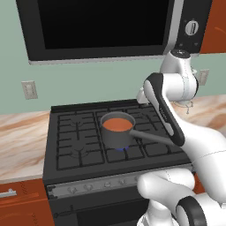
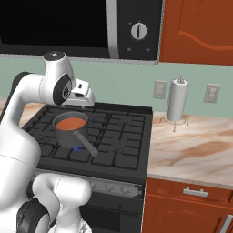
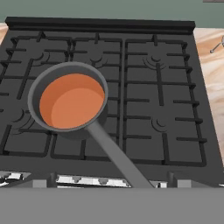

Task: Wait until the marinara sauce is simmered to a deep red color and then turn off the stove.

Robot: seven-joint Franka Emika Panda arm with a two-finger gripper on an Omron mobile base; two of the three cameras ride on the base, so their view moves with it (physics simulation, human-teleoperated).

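Gripper point(image 2: 84, 98): raised above the stove's front part, aimed down at the pan; holds nothing; whether its fingers are spread or pressed together cannot be told.

Sauce point(image 3: 72, 100): smooth, orange-red, inside the pan point(image 1: 117, 130), on a front-centre burner of the stove point(image 1: 70, 145). Blue flame point(image 1: 121, 149) at the pan's base, so the burner is lit.

Step in hand, as judged: waiting. Colour reads more orange than deep red, so the knobs should be left alone. Best practice: keep the hand clear and the sauce in its camera's sight.

Knobs point(image 1: 106, 183): in the silver strip below the pan, partly behind the arm.

Handle point(image 3: 114, 157): juts from the pan toward the strip; likely obstacle on the way down.

Microwave point(image 1: 101, 26): above the stove. Paper-towel holder point(image 2: 177, 101): on the counter right of the stove.
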